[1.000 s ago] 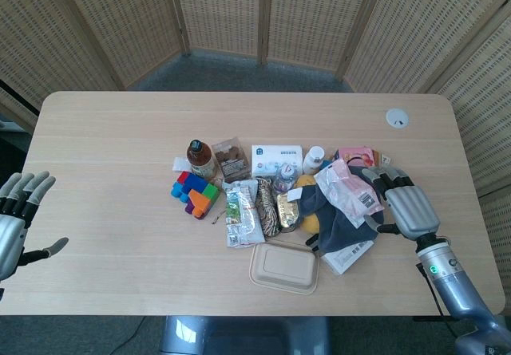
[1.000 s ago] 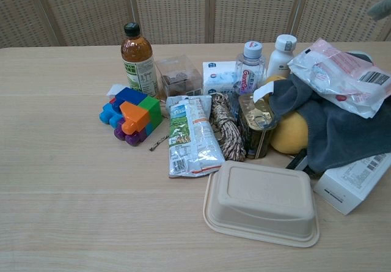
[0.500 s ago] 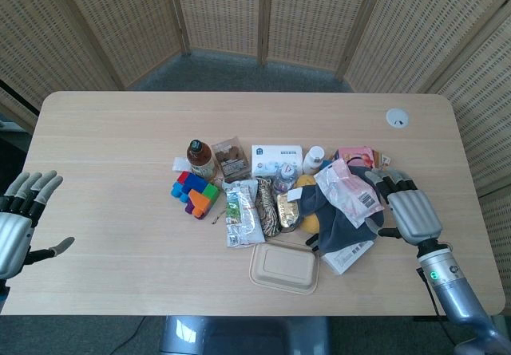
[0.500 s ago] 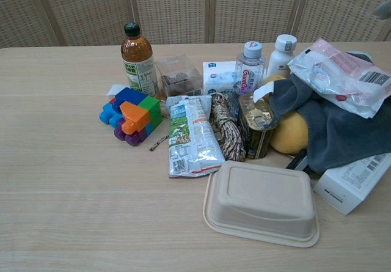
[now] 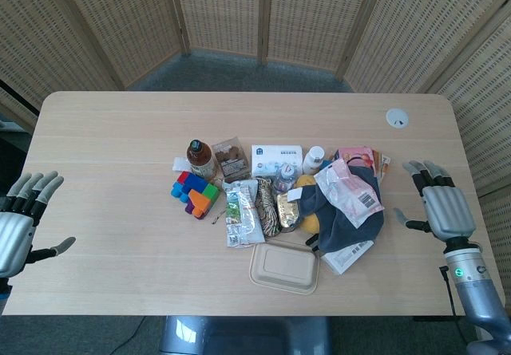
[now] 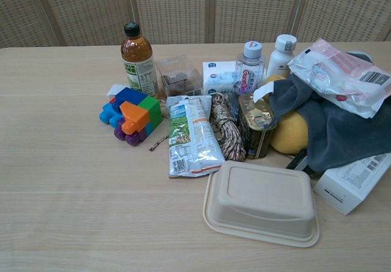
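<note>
While our right hand (image 5: 441, 206) hangs at the right edge of the head view with its fingers spread and nothing in them, the nearest things to it are the grey cloth (image 5: 348, 218) and the clear plastic packet (image 5: 349, 191) lying on top of that cloth, both a little to the left of it and not touched. Our left hand (image 5: 19, 218) sits at the lower left edge of the same view, fingers apart and empty, well apart from the pile (the chest view shows neither hand). Left of the cloth we see a gold can (image 6: 256, 125), a yellow fruit (image 6: 289, 131) tucked under the cloth's edge, and a coil of rope (image 6: 227, 126). Below them lies a beige clamshell box (image 6: 263, 202), and toward the middle left stand coloured blocks (image 6: 131, 115) and a brown bottle (image 6: 137, 60).
</note>
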